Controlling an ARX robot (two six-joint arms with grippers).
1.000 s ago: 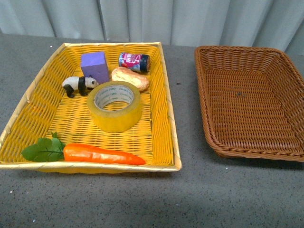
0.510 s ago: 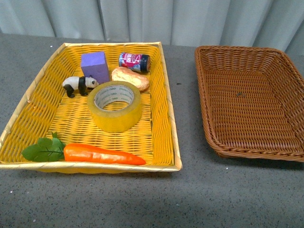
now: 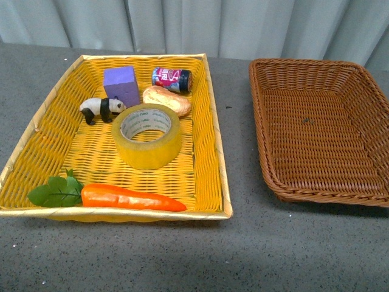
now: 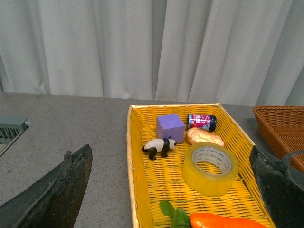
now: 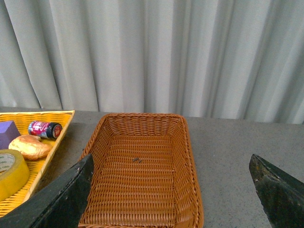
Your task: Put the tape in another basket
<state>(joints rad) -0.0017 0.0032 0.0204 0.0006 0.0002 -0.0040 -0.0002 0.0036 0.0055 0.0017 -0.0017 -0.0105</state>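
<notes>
The yellow tape roll [image 3: 147, 135] lies flat in the middle of the bright yellow woven basket [image 3: 214, 146] on the left. It also shows in the left wrist view [image 4: 210, 169] and at the edge of the right wrist view [image 5: 10, 173]. The dark brown wicker basket [image 3: 258, 121] stands empty on the right; it also shows in the right wrist view [image 5: 137, 180]. Neither arm shows in the front view. My left gripper [image 4: 173, 190] is open, held back from the yellow basket and above it. My right gripper [image 5: 173, 194] is open and faces the brown basket.
The yellow basket also holds a purple block [image 3: 121, 85], a toy panda [image 3: 101, 109], a bread roll [image 3: 166, 100], a small dark can [image 3: 171, 79] and a carrot with green leaves [image 3: 130, 198]. Grey tabletop [image 3: 200, 255] lies in front; a grey curtain hangs behind.
</notes>
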